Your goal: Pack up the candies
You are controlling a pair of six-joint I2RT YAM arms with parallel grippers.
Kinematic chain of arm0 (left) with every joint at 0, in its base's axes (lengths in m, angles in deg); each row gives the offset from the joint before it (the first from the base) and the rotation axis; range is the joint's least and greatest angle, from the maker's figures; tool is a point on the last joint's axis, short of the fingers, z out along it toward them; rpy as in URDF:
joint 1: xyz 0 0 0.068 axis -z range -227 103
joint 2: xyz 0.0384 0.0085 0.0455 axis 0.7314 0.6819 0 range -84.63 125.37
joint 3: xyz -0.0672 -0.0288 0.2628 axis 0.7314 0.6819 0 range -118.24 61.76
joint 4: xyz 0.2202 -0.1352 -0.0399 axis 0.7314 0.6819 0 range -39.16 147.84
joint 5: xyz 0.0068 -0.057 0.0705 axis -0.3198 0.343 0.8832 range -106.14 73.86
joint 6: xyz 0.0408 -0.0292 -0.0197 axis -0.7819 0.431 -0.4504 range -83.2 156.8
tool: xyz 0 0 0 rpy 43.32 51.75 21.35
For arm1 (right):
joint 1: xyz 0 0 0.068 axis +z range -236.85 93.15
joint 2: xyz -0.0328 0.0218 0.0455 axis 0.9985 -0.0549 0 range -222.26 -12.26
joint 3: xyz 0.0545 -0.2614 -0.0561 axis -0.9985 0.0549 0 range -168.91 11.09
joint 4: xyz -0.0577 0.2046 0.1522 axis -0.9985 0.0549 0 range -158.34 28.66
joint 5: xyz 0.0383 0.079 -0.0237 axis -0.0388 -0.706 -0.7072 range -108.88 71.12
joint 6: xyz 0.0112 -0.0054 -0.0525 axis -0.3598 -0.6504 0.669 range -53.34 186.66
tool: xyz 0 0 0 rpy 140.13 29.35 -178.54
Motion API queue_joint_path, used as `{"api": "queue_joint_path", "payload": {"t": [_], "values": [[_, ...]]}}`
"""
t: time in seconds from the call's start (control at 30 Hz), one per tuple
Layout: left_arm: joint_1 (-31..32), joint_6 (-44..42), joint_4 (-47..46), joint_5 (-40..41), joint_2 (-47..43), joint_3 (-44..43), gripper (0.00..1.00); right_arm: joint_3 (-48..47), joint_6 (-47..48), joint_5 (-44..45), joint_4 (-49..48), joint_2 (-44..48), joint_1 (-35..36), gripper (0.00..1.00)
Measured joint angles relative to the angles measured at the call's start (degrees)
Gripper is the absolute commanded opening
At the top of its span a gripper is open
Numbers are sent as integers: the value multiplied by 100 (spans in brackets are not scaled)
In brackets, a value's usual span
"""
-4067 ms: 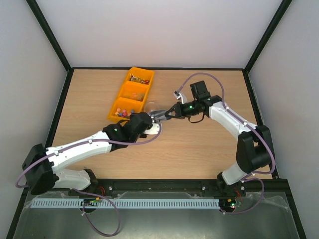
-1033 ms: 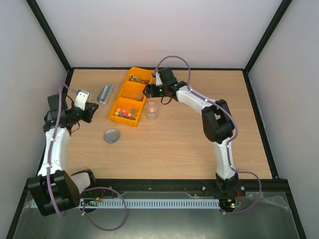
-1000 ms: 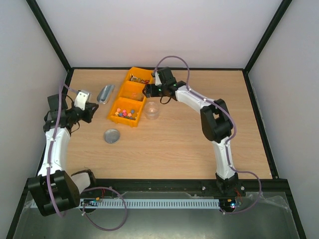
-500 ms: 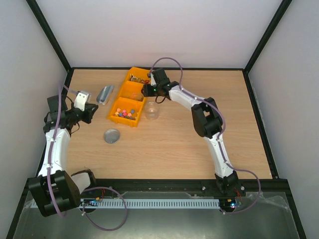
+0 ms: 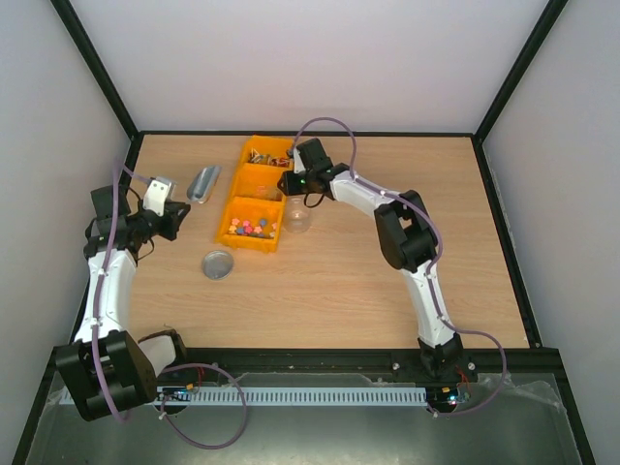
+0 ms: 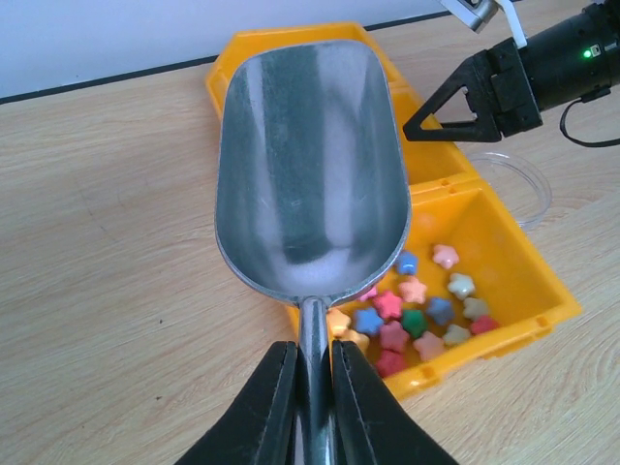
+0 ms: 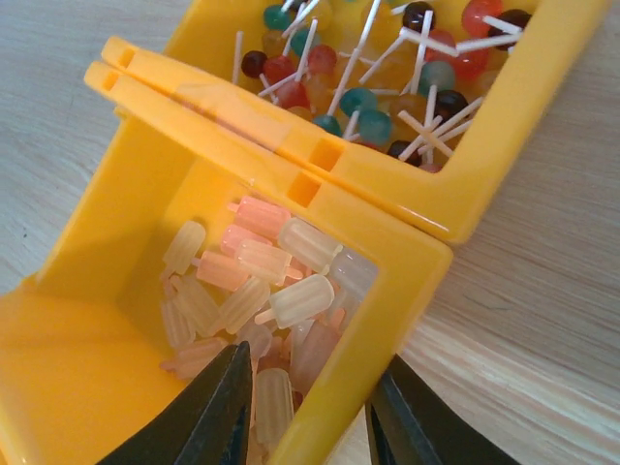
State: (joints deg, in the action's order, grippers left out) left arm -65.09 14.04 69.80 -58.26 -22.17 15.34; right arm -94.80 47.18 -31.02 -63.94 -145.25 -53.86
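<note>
Candies (image 7: 291, 291) unpacked: orange tray (image 5: 247, 246) has swung square on bench (image 5: 368, 291); right gripper (image 7: 312, 368) narrows astride its wall, unclamped; left gripper (image 6: 312, 354) pinches scoop (image 6: 310, 174).

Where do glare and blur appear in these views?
Left wrist: bright streaks of glare run across the scoop, and the left claw is soft, too near the lens. Right wrist: the right claw is blurred likewise. Top external: light is even, shadows faint.

One yellow three-compartment plastic tray (image 6: 484, 347), one silver metal scoop (image 6: 310, 165), one clear round cup (image 5: 297, 218) at the tray's three o'clock, one round lid (image 5: 218, 263) at seven. The star candies (image 6: 415, 289), lollipops (image 7: 373, 124) and ice-lolly sweets (image 7: 300, 300) are too crowded to count.
</note>
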Motion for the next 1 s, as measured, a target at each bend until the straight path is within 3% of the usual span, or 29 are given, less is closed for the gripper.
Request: {"api": "queue_joint_path", "payload": {"t": [0.27,0.53,1.0], "values": [[0,-2,2,-46,9,-2,2,179,94,-175,52,138,2,25],[0,-22,4,-79,20,-4,2,533,474,-457,378,452,4,24],[15,-614,608,-199,208,-149,2,1971,1646,-756,918,1596,4,20]]}}
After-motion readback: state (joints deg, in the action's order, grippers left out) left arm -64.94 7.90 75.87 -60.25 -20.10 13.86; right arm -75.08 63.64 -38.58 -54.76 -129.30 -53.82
